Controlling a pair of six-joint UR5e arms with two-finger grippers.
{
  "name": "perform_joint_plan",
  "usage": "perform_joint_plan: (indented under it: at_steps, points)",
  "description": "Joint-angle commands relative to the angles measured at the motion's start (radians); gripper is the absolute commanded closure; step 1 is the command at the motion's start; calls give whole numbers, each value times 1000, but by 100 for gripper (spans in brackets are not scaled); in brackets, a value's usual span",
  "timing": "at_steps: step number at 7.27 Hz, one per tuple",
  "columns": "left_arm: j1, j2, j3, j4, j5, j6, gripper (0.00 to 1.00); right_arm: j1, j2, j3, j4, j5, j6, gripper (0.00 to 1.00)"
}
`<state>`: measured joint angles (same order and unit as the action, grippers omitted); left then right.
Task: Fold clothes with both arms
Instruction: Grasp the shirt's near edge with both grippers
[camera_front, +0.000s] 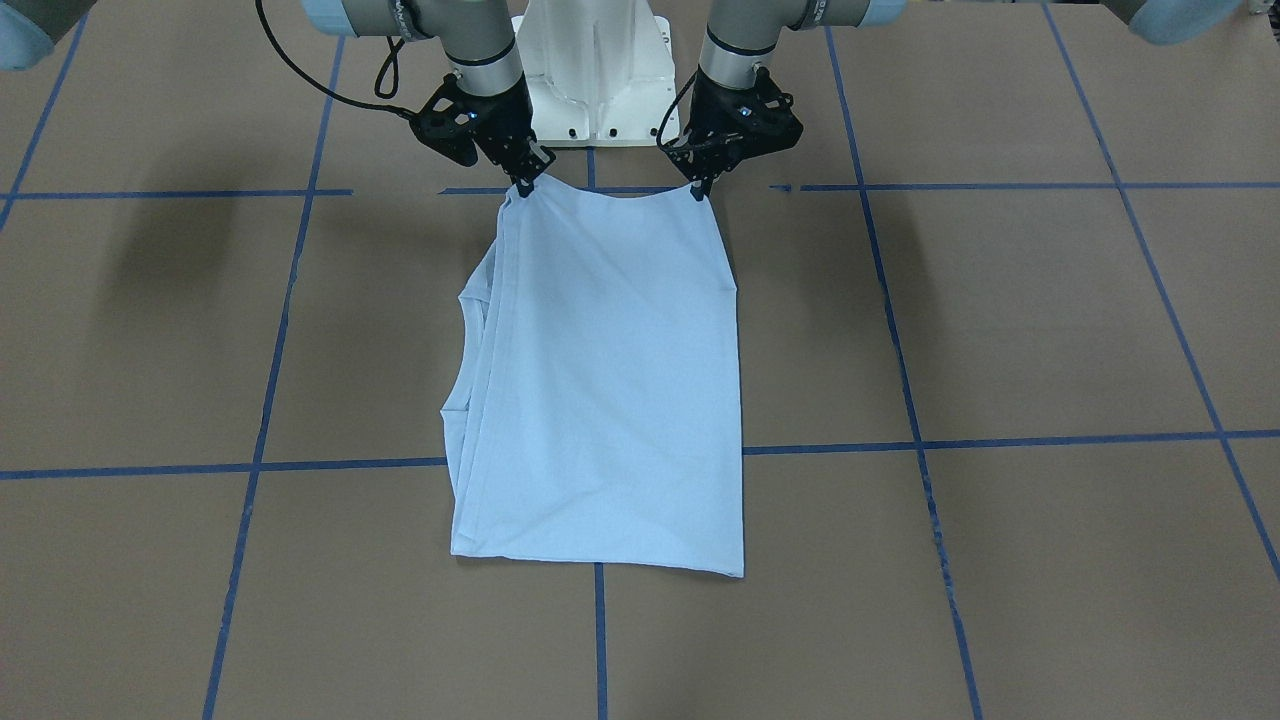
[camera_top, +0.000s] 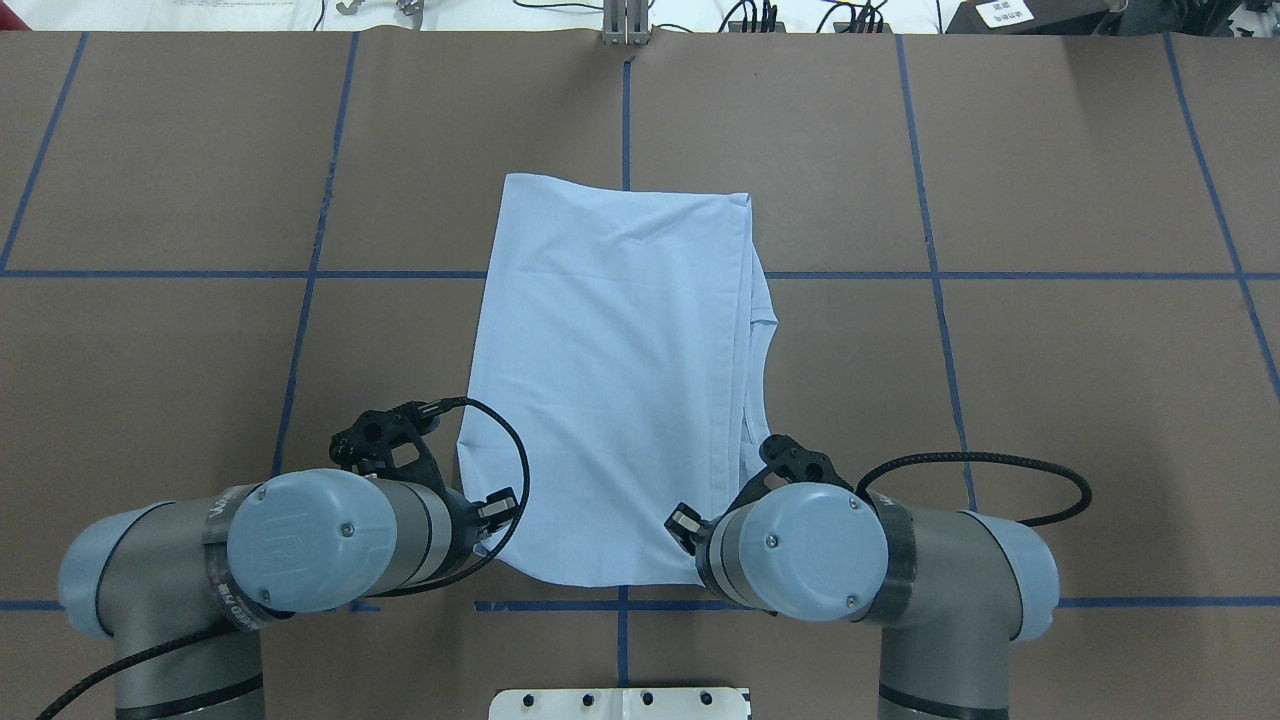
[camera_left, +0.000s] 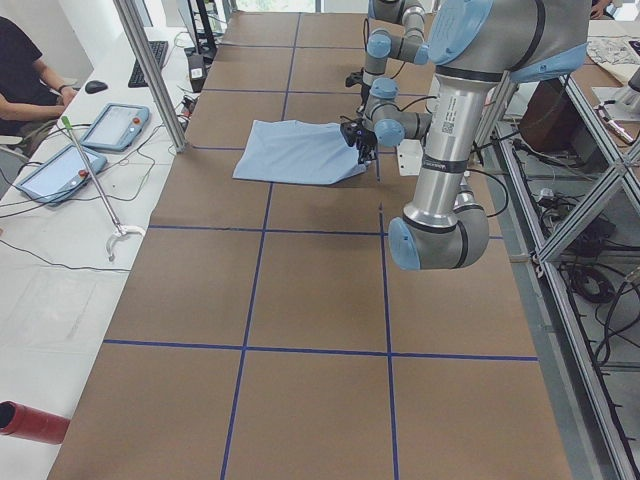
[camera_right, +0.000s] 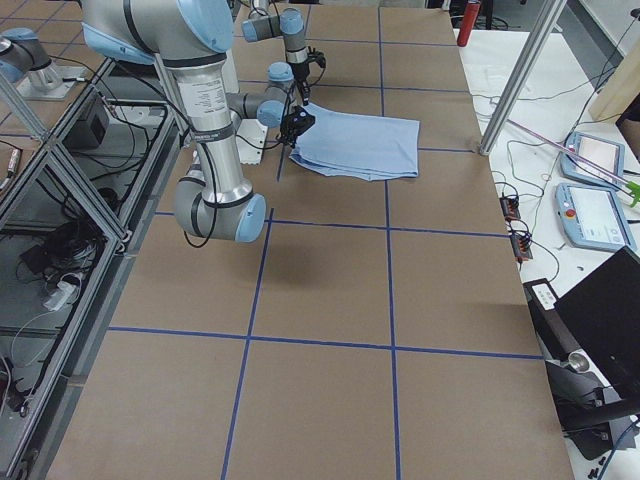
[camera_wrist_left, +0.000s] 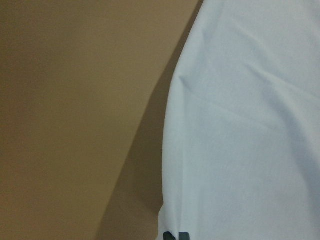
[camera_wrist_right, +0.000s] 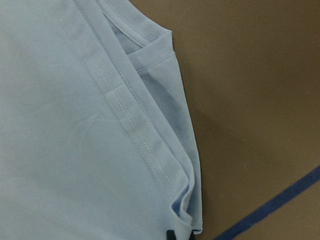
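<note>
The light blue T-shirt (camera_front: 600, 380) lies folded lengthwise on the brown table, its print and label hidden. It also shows in the overhead view (camera_top: 610, 380). My left gripper (camera_front: 699, 190) is shut on one corner of the edge nearest the robot's base. My right gripper (camera_front: 523, 186) is shut on the other corner, where the layered hems (camera_wrist_right: 150, 155) stack up. That edge is lifted slightly and hangs taut between them. The left wrist view shows plain shirt cloth (camera_wrist_left: 240, 125) beside bare table. In the overhead view both grippers are visible beside the wrists.
Blue tape lines (camera_front: 1000, 440) grid the brown table. The white pedestal base (camera_front: 590, 70) stands just behind the grippers. An operator (camera_left: 25, 70), tablets (camera_left: 120, 125) and a red cylinder (camera_left: 30, 422) are on the white side table beyond the far edge.
</note>
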<state>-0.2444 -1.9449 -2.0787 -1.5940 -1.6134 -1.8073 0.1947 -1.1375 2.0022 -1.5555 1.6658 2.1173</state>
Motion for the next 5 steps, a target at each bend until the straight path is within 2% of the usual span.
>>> perform_joint_plan:
  at_steps: [1,2,5]
  points:
    - [42,6,-50,58,3,0,100,-37,-33,53,-6,-4,0,100]
    - [51,14,-50,58,3,-1,100,-35,-62,58,-5,-6,-2,100]
    - [56,14,-34,58,4,5,100,14,-61,17,-5,-9,-7,100]
